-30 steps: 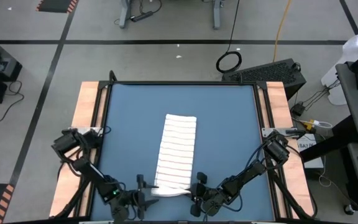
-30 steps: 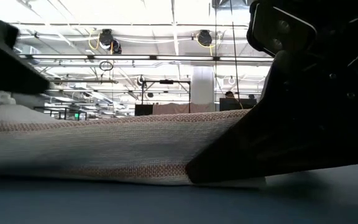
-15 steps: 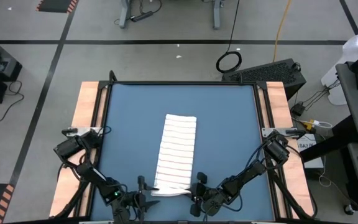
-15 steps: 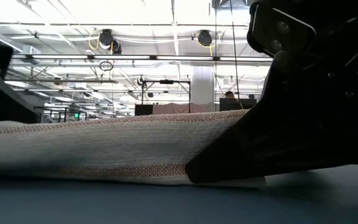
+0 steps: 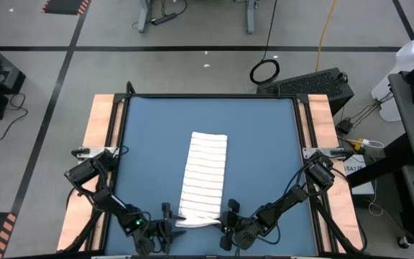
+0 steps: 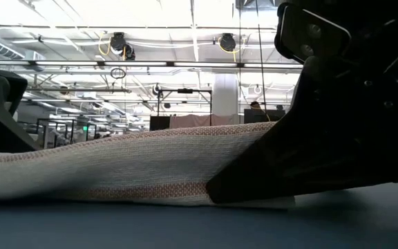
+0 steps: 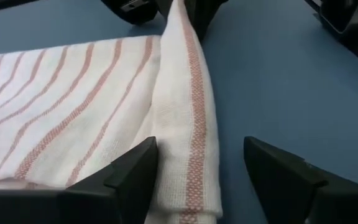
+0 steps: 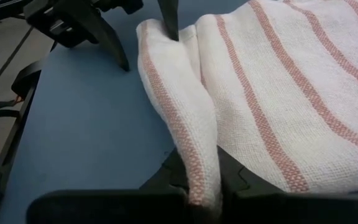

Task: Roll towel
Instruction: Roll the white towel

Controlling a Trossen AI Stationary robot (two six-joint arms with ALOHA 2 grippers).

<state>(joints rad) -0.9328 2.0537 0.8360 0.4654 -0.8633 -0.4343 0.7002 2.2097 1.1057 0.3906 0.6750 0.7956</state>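
Woven white cotton, thin, red-striped: towel [image 5: 203, 178], folded to a long narrow strip, laid flat mid-table on blue tabletop [image 5: 149, 144], its near end turned up into a low first roll.

Left gripper [image 5: 165, 222]: at the left end of that rolled edge, fingers [image 7: 127, 177] spread wide to either side of the fold, not clamped; cloth [image 7: 179, 124] lying between them, just ahead.

Right gripper [image 5: 229, 221]: at the right end of the same edge, pinched tight on the raised fold [image 8: 191, 155], cloth pulled up into a ridge between the fingers.

Handling, judged: light, limp, no stiffness; likely to sag or unroll wherever unsupported; grippy weave, not fragile. Best taken at both ends of the rolled edge, gripped through the full fold thickness, kept level across so the roll stays straight.
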